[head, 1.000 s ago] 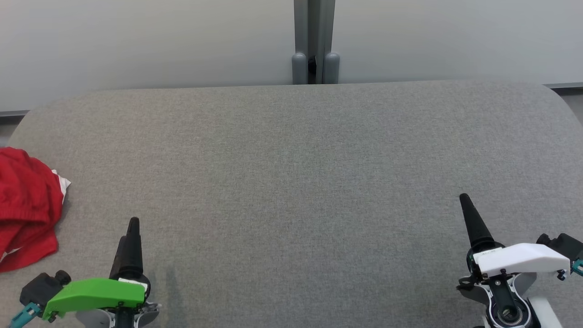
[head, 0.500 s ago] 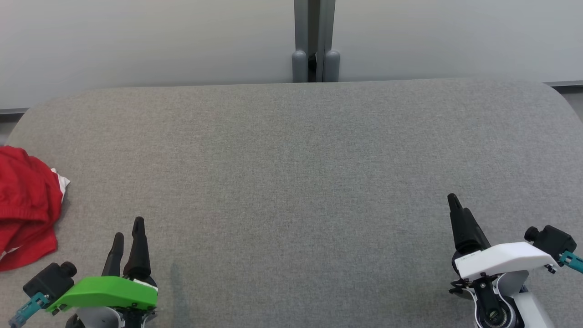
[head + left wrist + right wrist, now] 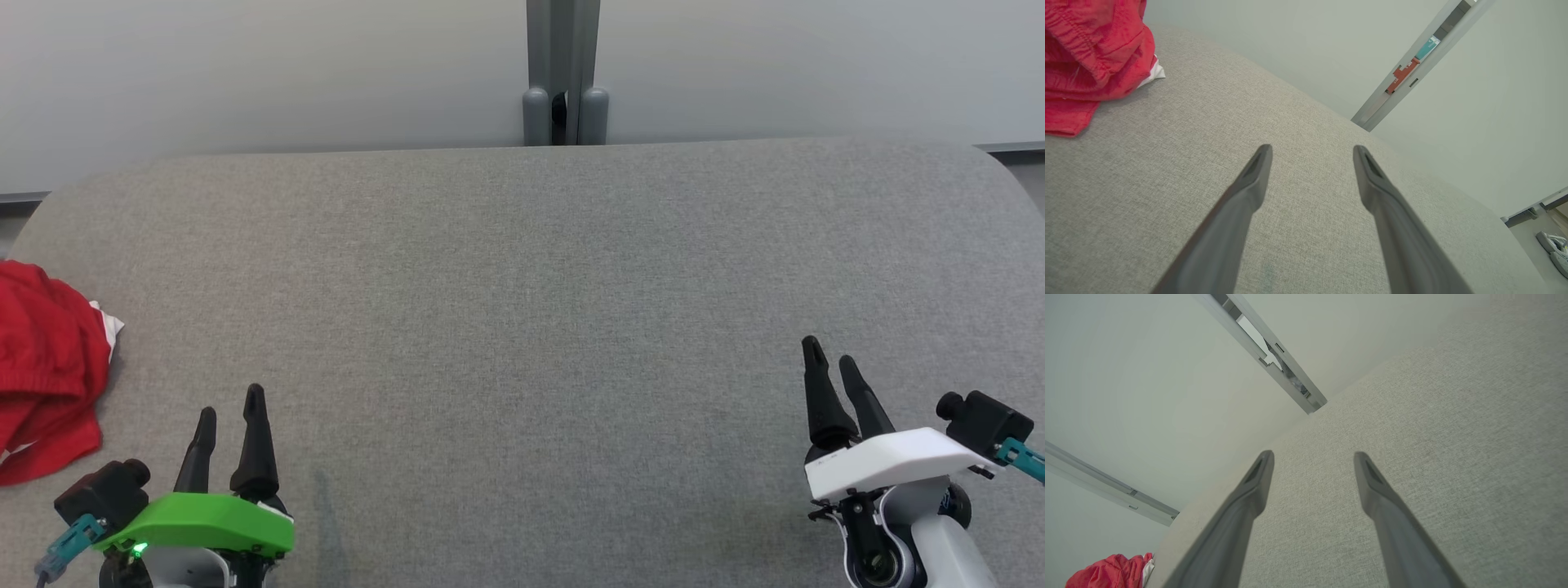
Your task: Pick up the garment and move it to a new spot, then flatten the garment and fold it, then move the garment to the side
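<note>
One red garment point(image 3: 45, 367), crumpled, sits at the left edge of the grey padded table point(image 3: 531, 310). Two grippers, both low and near. The left gripper point(image 3: 230, 402) is spread wide, holding nothing, close beside the garment. The right gripper point(image 3: 828, 352) is wide too, empty, near the right edge. Broad open fabric stretches between them.

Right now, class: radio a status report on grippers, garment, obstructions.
Left gripper open, empty. Right gripper open, empty. Red garment crumpled at left edge of table, untouched. Nothing seen in the way.
</note>
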Motion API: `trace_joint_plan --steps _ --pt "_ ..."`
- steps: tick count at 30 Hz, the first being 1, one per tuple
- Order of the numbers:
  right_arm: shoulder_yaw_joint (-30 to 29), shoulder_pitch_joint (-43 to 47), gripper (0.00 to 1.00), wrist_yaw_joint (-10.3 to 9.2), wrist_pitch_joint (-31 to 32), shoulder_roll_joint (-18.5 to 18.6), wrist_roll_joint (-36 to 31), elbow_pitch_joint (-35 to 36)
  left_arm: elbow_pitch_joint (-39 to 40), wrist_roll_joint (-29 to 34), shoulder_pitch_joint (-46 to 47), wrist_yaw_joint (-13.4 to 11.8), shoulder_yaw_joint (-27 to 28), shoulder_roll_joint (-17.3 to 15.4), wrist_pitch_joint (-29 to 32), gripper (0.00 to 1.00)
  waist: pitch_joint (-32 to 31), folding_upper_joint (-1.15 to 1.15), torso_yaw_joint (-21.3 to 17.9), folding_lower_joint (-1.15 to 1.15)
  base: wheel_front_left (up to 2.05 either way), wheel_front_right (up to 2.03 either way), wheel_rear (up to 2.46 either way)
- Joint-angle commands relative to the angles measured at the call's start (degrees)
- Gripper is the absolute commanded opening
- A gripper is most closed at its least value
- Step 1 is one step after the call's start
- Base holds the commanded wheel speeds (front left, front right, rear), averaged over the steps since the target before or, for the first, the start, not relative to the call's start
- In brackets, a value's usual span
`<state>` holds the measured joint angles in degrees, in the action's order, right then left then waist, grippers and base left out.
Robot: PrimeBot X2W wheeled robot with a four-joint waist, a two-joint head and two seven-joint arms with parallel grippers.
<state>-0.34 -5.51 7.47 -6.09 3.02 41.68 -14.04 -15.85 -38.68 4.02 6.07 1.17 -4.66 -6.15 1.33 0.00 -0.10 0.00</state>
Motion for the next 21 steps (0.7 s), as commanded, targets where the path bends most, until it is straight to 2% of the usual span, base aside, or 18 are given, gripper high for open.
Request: trace_joint_plan --steps 1,21 --pt "-0.04 -0.91 1.0 0.02 -0.65 0.21 -2.09 0.82 0.55 1.91 0.73 0.09 -0.1 -0.66 -0.61 1.0 -0.07 0.0 0.0 0.0 0.0 0.0 0.0" --pt "-0.55 0.72 1.0 0.03 -3.7 -0.16 -16.65 0.79 -0.07 14.61 -1.02 -0.18 -0.63 -0.61 -3.63 1.0 -0.26 0.0 -0.33 0.0 0.0 0.0 0.0"
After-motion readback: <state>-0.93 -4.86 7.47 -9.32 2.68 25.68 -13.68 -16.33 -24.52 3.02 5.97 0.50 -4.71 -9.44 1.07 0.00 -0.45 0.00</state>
